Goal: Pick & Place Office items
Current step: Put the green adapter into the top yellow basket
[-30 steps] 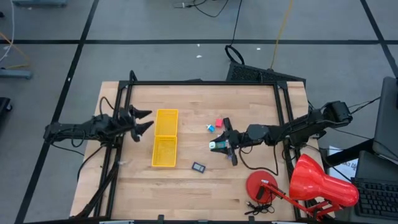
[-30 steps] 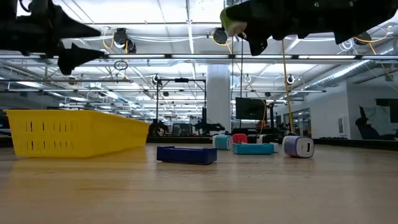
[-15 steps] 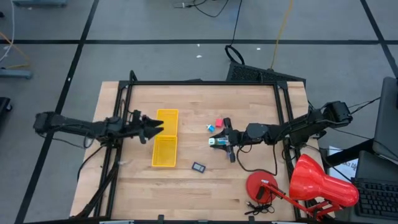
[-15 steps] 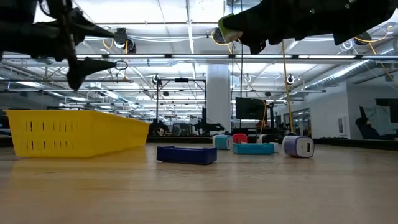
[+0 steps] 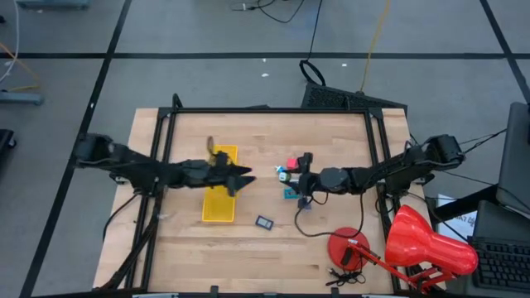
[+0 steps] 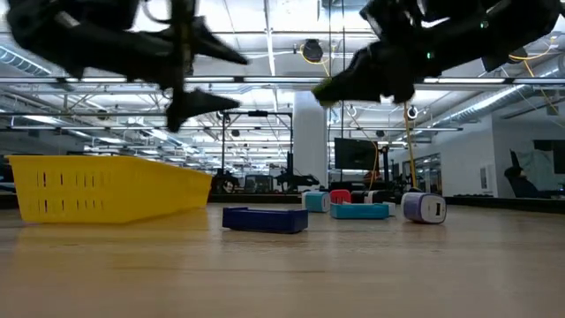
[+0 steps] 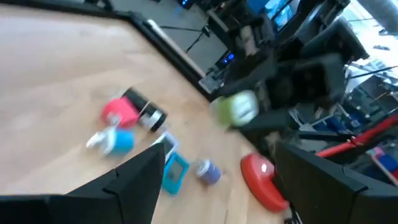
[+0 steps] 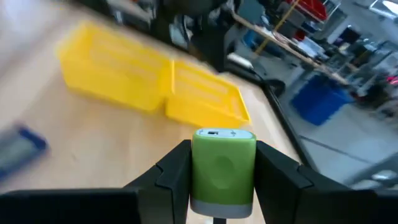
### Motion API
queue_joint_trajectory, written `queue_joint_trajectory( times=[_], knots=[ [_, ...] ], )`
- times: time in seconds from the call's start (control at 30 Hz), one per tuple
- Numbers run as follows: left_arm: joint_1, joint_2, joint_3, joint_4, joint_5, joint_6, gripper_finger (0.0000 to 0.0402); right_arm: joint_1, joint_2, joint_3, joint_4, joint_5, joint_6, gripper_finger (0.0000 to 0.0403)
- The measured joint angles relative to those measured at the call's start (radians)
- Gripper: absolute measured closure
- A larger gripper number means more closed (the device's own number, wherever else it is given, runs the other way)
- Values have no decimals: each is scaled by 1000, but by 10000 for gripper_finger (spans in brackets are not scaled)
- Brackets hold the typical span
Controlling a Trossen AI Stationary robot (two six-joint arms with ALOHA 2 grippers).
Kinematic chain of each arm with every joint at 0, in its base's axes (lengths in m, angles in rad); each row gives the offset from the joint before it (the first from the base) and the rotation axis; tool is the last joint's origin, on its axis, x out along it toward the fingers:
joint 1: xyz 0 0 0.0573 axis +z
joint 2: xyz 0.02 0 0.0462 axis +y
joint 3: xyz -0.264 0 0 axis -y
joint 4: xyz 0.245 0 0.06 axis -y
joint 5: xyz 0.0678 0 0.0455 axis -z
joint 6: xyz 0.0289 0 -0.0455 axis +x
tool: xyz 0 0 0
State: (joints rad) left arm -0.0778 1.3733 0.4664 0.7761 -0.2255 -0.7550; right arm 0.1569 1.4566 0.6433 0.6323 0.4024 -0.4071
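My right gripper is shut on a green office item in the air above the table's middle. Below it lie a pink-red piece, a black one, a blue-and-white one, a teal one and a purple one. A dark flat rectangle lies nearer the front. My left gripper hangs open above the right rim of the yellow tray, pointing at the right gripper. My right gripper pinches the green item by its two opposite sides between its two fingers. The fingers reach nearly level from the table's right side. The item's top end points away from the wrist. It is lifted clear of the table.
A large red desk lamp stands at the front right, with its round base and a black cable on the table. The yellow tray lies left of centre, its long side running far to near. Bare wood stretches along the front.
My left gripper has swept toward the table's right edge, from beside the tray's left to above its right rim, rolling as it went. My right gripper has rolled and sunk a little with the green item, which stays held in the air.
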Motion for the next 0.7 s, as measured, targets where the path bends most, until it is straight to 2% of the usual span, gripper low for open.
queue_joint_trajectory(
  times=[0.13,0.33,0.4,0.53,0.7],
  knots=[
    [0,145,184,-40,8,115,94,11,83,24,15,129,-127,276],
    [8,279,424,-341,-3,172,94,56,129,47,148,311,-319,271],
    [16,308,484,-407,-3,172,94,70,129,48,174,327,-353,269],
    [20,343,551,-431,-2,208,94,80,124,48,184,332,-369,275],
    [20,344,573,-436,-22,231,94,81,123,48,188,331,-368,274]
  ],
)
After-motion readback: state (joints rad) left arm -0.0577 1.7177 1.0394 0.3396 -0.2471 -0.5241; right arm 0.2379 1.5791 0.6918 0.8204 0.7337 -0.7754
